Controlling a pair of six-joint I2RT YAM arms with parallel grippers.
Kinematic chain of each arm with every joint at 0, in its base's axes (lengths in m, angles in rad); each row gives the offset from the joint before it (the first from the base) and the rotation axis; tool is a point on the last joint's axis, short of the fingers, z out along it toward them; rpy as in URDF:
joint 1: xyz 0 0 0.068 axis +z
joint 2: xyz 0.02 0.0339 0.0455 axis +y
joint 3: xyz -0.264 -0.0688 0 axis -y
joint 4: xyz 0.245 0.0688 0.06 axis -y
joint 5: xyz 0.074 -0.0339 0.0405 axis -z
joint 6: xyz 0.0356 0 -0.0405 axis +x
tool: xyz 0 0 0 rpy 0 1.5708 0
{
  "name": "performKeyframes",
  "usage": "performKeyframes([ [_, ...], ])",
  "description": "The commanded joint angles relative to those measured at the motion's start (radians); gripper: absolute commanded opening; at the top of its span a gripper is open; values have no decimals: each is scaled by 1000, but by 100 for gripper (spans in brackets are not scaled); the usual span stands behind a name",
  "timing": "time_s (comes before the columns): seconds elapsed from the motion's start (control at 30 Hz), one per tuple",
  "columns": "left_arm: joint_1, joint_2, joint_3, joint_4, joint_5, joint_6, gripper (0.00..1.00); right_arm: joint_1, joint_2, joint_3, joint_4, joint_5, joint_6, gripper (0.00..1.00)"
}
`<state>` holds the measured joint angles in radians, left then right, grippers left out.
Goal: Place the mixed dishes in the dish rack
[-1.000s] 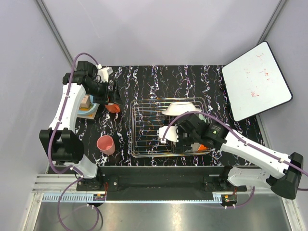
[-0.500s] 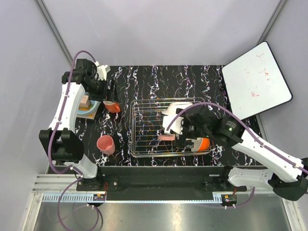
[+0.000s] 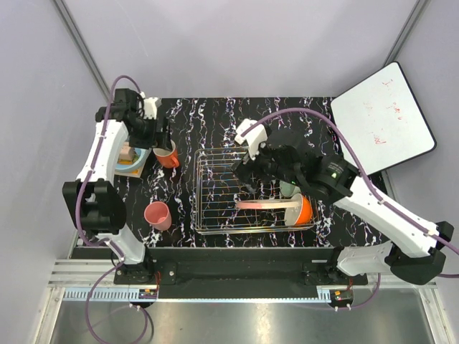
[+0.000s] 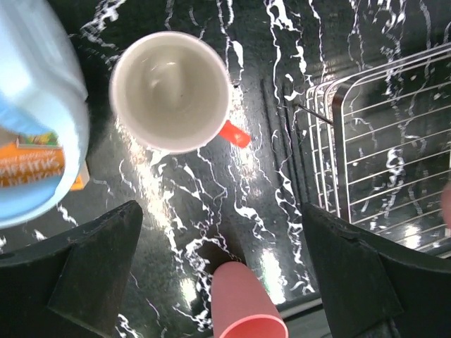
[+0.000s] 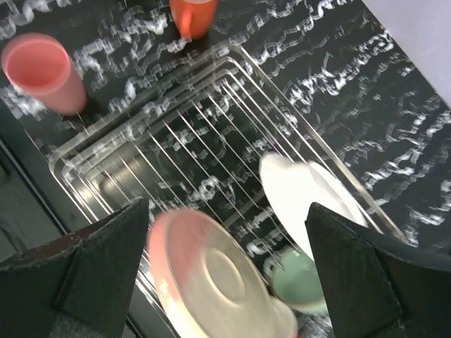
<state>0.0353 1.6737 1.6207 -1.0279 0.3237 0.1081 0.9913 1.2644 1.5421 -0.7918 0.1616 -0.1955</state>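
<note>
Inside the light blue tub (image 4: 32, 105) near the table's left edge, seen through the left wrist camera: an orange band (image 4: 28, 165) across a package, carrying one line of white capital letters. Cut off by the frame's edge and tilted, too blurred to spell out with certainty. Just beside it, a smaller orange patch (image 4: 76, 184), with nothing legible on it. From the top camera, far too small for any lettering. On the white board (image 3: 382, 118) by the table's far right corner: red handwritten scribbles (image 3: 378, 140), some near the upper edge, some around the middle. Marker strokes only, too small and faint to read as words or numbers.
</note>
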Motion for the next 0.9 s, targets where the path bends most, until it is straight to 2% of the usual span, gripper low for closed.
performKeyframes([
  [0.0, -75, 41, -24, 95, -57, 57, 99, -2, 0, -62, 267, 37, 189, 100],
  [0.1, -87, 64, -33, 132, -67, 54, 99, -8, 10, -91, 310, 153, 255, 99],
  [0.23, -109, 109, -22, 166, -119, 48, 99, -17, 20, -83, 312, 260, 309, 83],
  [0.53, -123, 211, 10, 221, -172, 21, 98, -22, -57, -109, 348, 299, 329, 80],
  [0.63, -130, 242, 16, 242, -184, 12, 86, -20, -77, -123, 356, 303, 343, 81],
  [0.67, -132, 253, 15, 255, -189, 7, 75, -22, -89, -131, 359, 302, 346, 82],
  [0.73, -132, 268, 18, 262, -181, 1, 62, -23, -99, -149, 367, 293, 352, 82],
  [0.77, -132, 273, 21, 265, -176, 2, 45, -25, -100, -158, 367, 294, 353, 81],
  [0.87, -132, 284, 15, 266, -169, 1, 28, -26, -105, -175, 370, 291, 358, 82],
])
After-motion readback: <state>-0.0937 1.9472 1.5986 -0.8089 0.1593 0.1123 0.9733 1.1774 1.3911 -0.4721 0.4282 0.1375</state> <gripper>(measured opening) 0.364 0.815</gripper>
